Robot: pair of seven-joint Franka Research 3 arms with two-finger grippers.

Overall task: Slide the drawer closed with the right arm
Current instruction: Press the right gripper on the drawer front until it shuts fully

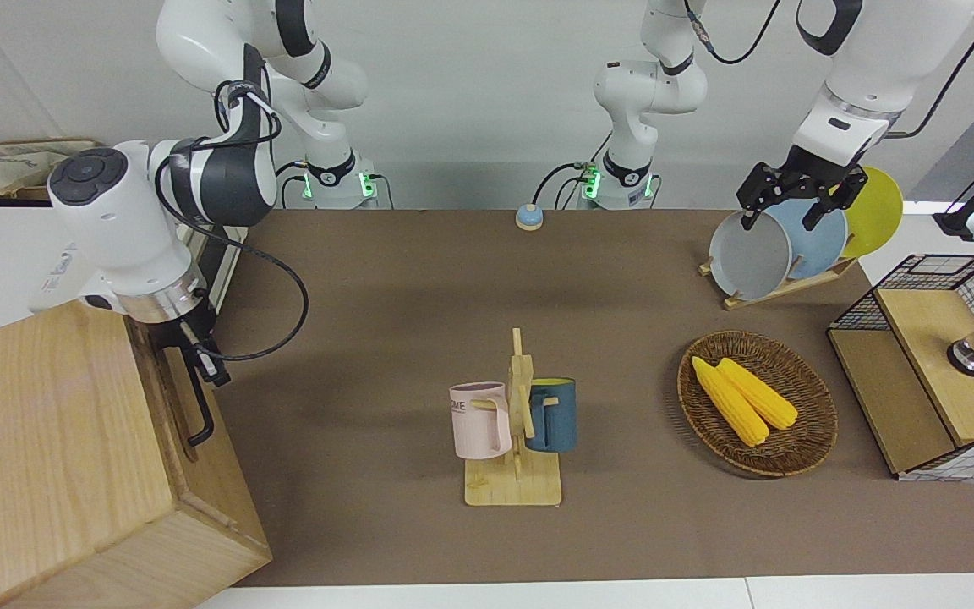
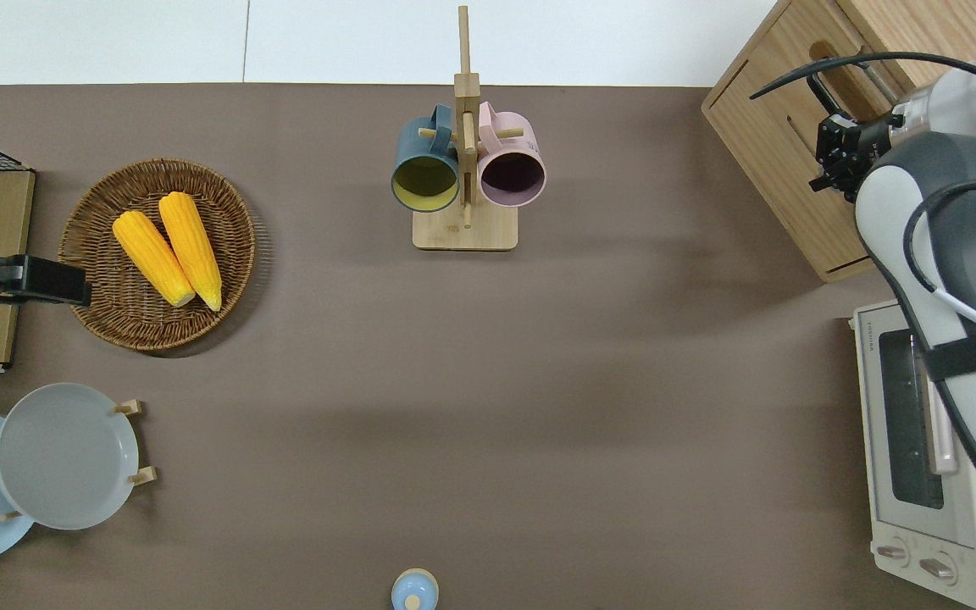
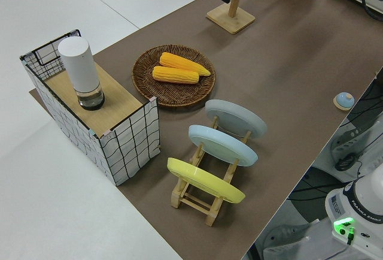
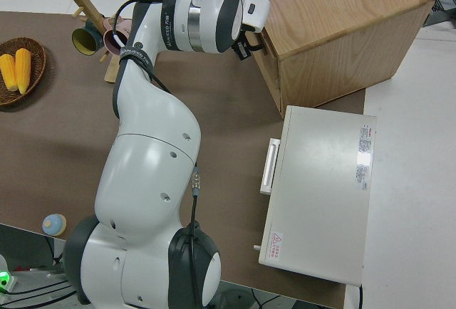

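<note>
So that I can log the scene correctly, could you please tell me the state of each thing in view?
Pale-wood drawer with black bar handle: looks pushed in.
Right gripper: at that handle.
Left gripper: parked, open.
White oven: door shut.
Pink mug and blue mug: hanging on wooden stand.
Three plates: upright in wooden rack.
Two yellow corn cobs: lying in wicker basket.

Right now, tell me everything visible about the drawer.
The drawer is a wide, shallow pale-wood panel in the big wooden box at the right arm's end of the table. A black bar handle runs along its front. It looks pushed in nearly flush. The right hand is at the handle; contact cannot be made out.
</note>
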